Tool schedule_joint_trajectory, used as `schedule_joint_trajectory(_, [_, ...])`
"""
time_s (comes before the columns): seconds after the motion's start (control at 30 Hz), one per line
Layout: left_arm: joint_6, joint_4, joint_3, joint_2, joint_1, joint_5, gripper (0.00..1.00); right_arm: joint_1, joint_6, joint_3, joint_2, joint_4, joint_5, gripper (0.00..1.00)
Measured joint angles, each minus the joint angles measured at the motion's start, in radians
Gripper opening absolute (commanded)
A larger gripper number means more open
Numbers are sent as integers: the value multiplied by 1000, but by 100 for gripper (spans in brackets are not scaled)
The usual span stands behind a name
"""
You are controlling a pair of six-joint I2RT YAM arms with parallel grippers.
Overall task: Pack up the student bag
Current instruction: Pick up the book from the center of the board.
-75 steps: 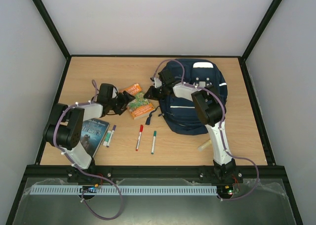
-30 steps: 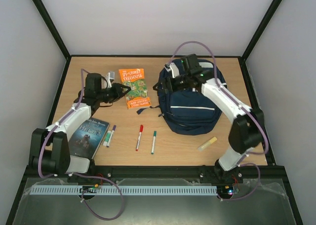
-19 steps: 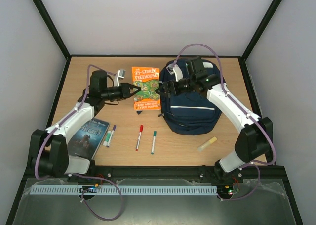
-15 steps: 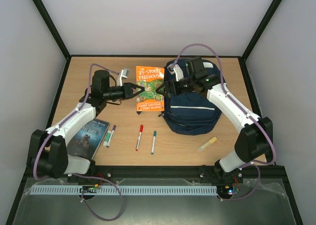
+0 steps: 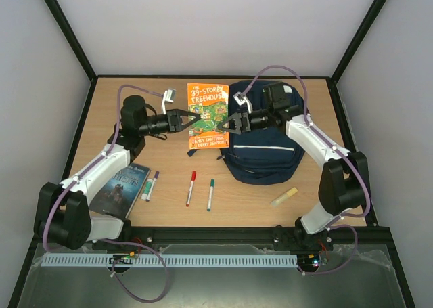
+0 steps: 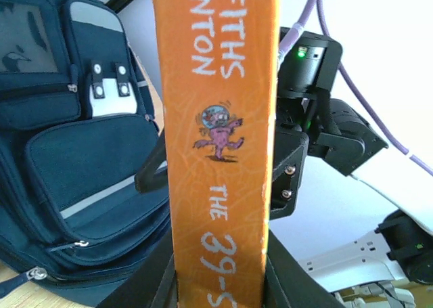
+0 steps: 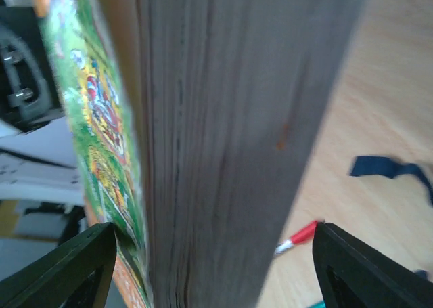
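The student bag lies navy and flat at the table's right; it also shows in the left wrist view. An orange book hangs upright in the air just left of it. My left gripper is shut on the book's spine, its fingers pressing both covers. My right gripper stands open around the book's page edge. One of its fingers is by the green cover, the other well clear of the book.
On the table lie a dark book, a purple-capped marker, a red pen, a green pen and a yellow stick. A bag strap end lies near the red pen.
My left arm has carried the orange book rightward and up, toward the bag. My right gripper has stayed near the book's right edge and straddles it.
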Motion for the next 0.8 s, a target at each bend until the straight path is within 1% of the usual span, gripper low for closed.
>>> schedule_joint_trajectory(0.07, [-6,16,0,-1,-4,10,2,0,-3,-6,0,10,-76,76])
schedule_joint_trajectory(0.23, [-18,43,0,-1,-10,22,2,0,-26,-8,-26,13,-190,75])
schedule_joint_trajectory(0.47, [-27,70,0,-1,-12,31,2,-10,-17,-7,-64,13,-248,69])
schedule_joint_trajectory(0.57, [-28,82,0,-1,-12,31,2,-16,0,-4,-70,12,-258,65])
schedule_joint_trajectory(0.8, [-28,107,0,9,-13,32,2,-21,57,24,-80,8,-271,51])
